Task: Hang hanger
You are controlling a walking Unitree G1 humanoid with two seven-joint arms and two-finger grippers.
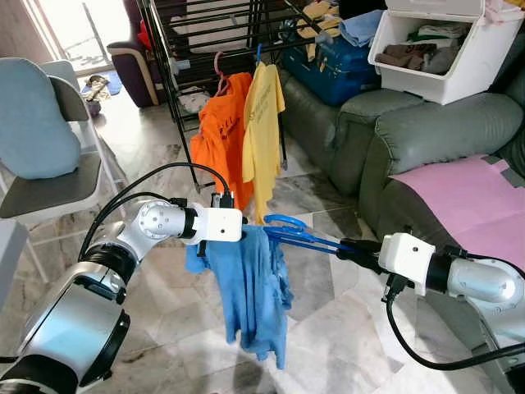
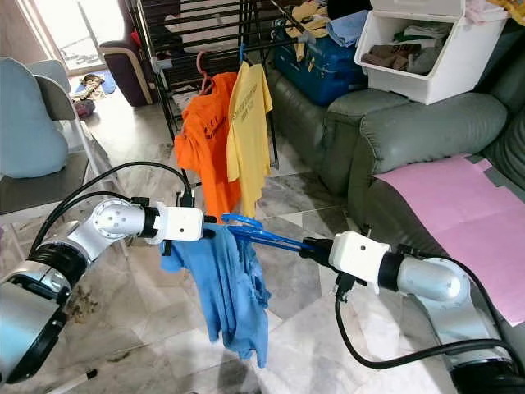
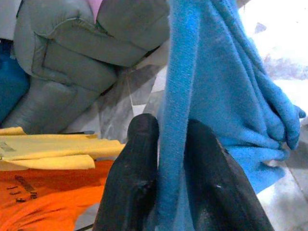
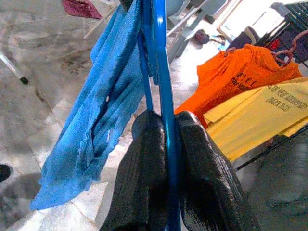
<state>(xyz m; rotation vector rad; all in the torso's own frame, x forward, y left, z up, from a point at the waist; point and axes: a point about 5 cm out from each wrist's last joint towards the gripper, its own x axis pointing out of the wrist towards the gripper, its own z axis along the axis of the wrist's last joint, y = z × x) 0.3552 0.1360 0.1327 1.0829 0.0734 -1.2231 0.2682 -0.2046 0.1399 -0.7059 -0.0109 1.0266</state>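
Short of the rack [image 1: 205, 33], the right gripper [image 1: 349, 246] pinches the blue hanger [image 1: 295, 232] while the left gripper [image 1: 246, 230] pinches its blue shirt [image 1: 254, 295]; next, I judge, get the shirt onto the hanger's bare arm.
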